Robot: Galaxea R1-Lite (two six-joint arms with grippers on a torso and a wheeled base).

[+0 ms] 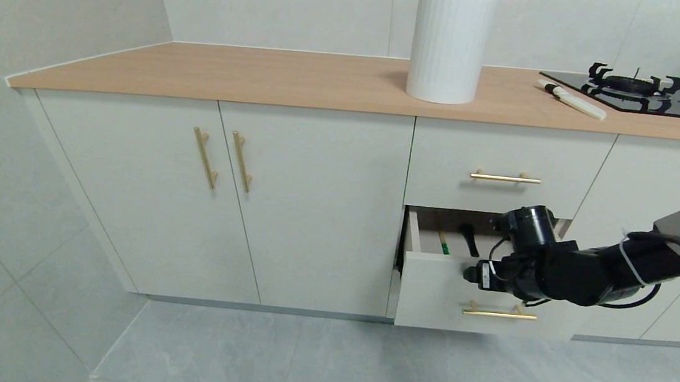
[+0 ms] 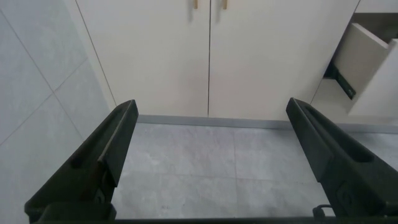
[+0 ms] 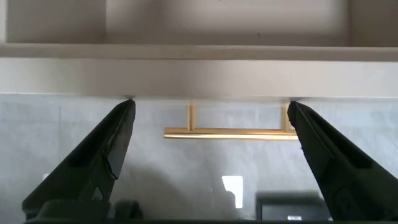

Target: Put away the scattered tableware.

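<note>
Your right hand (image 3: 210, 104) is spread wide at the open drawer (image 1: 430, 290) front, near its handle (image 3: 230, 132); left hand (image 2: 212, 106) is released too, facing the cabinets.

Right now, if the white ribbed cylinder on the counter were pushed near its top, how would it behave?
The white ribbed cylinder stands upright, taller than wide, so a high push may tip it rather than slide it. Once down, its round wall would probably let it roll on the counter. Its weight cannot be judged.
</note>
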